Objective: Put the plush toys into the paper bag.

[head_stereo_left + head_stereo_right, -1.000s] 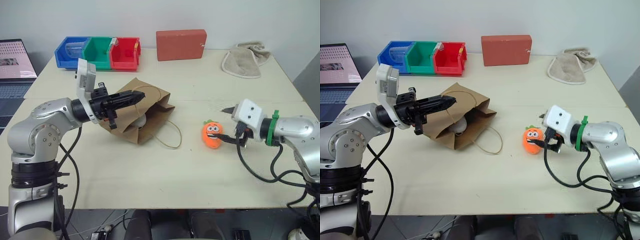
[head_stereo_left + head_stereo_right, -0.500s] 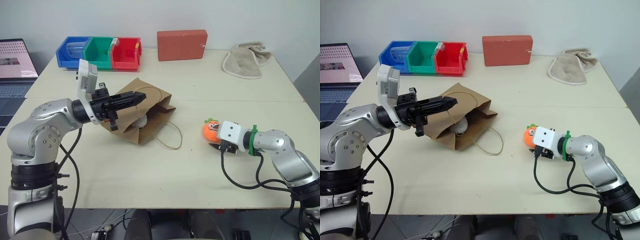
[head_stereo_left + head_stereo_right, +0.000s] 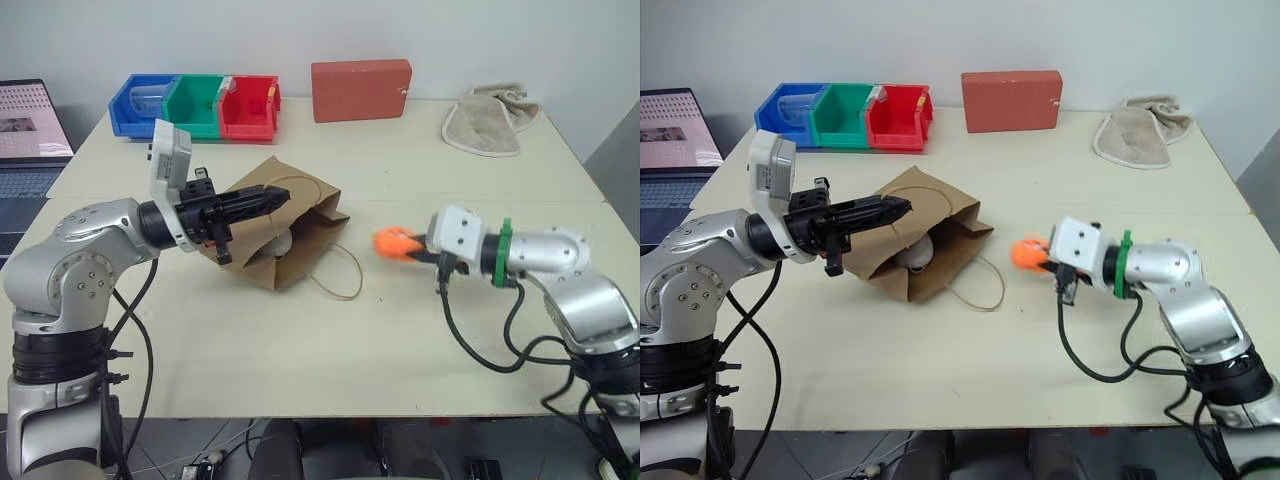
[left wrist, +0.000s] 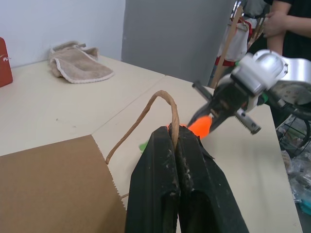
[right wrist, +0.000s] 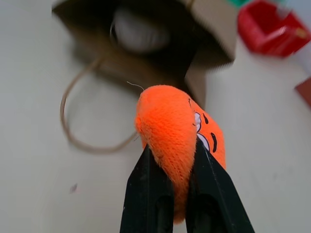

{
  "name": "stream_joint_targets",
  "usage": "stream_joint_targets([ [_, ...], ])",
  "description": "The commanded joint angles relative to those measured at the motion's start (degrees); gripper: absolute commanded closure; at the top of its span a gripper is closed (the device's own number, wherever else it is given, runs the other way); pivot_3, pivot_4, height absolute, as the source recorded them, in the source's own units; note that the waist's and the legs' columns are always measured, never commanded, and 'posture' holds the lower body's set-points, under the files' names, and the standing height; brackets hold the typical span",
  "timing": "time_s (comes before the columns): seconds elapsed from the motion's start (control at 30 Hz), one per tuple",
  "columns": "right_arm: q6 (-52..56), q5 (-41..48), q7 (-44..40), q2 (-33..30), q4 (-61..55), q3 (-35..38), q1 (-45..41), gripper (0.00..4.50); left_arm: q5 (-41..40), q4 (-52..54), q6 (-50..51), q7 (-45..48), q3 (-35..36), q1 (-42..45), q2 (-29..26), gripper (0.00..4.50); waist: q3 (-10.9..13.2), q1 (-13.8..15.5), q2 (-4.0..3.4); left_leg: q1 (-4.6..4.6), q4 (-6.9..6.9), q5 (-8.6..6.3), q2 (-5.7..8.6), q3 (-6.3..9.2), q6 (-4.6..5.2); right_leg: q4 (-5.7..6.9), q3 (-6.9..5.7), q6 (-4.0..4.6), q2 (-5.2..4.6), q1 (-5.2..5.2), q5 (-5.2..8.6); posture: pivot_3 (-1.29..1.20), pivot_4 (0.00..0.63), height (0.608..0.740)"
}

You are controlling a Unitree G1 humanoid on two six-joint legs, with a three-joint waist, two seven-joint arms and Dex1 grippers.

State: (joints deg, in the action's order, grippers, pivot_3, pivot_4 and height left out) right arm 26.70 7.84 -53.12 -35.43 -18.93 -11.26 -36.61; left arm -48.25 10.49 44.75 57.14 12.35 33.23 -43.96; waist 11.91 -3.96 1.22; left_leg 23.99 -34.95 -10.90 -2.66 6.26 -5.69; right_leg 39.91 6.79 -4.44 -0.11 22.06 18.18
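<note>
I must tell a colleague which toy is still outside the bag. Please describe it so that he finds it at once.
Start at the brown paper bag lying open on the cream table. To its right, above the table, the right gripper holds the orange carrot plush. The white plush lies inside the bag.

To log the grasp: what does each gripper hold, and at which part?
Right gripper pinches the orange carrot toy at its body. Left gripper pinches the paper bag by a loop handle.
</note>
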Motion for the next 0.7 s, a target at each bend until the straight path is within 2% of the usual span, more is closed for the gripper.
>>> stream_joint_targets([
  [0.03,-0.9,-2.0,2.2,4.6,2.7,-4.9,-3.0,4.48,-1.5,0.7,0.1,0.0,1.4,2.3,-0.5,4.5,0.0,-0.1,0.0,-0.01,0.0,0.0,0.0,0.01,0.0,0.02,0.0,0.0,0.0,0.0,0.0,0.0,0.15,0.74],
  [0.23,-10.0,-9.2,6.9,15.7,20.1,-12.0,-11.0,4.48,-1.3,0.5,0.0,-0.2,1.0,3.0,-0.4,4.5,0.0,0.2,0.03,0.03,0.0,0.0,0.04,-0.01,-0.01,0.01,-0.02,0.01,-0.05,0.02,0.0,0.0,0.15,0.74],
  [0.37,-13.6,-12.1,9.7,20.1,28.5,-12.5,-14.7,4.48,-1.7,1.0,0.3,-0.2,1.2,2.7,-0.6,4.5,0.0,0.2,0.03,0.03,0.04,0.0,0.02,0.06,-0.01,0.03,-0.08,0.02,-0.03,0.05,-0.01,0.0,0.15,0.74],
  [0.47,-16.1,-15.5,15.7,24.5,37.6,-12.5,-18.0,4.48,-2.3,1.9,0.6,-0.9,2.0,1.8,-0.6,4.5,0.0,0.0,0.03,0.03,0.05,0.0,0.02,0.06,-0.02,0.03,-0.09,0.02,-0.03,0.04,-0.01,0.0,0.15,0.74],
  [0.5,-16.9,-16.1,16.8,25.0,38.8,-12.1,-18.4,3.87,-2.5,2.0,0.8,-1.0,2.2,1.6,-0.6,4.5,0.0,0.0,0.03,0.03,0.05,0.0,0.02,0.07,-0.01,0.05,-0.09,0.02,-0.03,0.05,-0.01,0.0,0.15,0.74],
  [0.7,-19.6,-17.9,16.2,23.8,37.2,-12.1,-17.5,1.74,-2.7,1.8,0.9,-1.4,2.8,1.6,-0.6,4.5,0.0,0.2,0.03,0.07,0.05,0.0,0.03,0.08,-0.02,0.03,-0.11,0.02,-0.04,0.05,-0.01,0.0,0.15,0.74],
])
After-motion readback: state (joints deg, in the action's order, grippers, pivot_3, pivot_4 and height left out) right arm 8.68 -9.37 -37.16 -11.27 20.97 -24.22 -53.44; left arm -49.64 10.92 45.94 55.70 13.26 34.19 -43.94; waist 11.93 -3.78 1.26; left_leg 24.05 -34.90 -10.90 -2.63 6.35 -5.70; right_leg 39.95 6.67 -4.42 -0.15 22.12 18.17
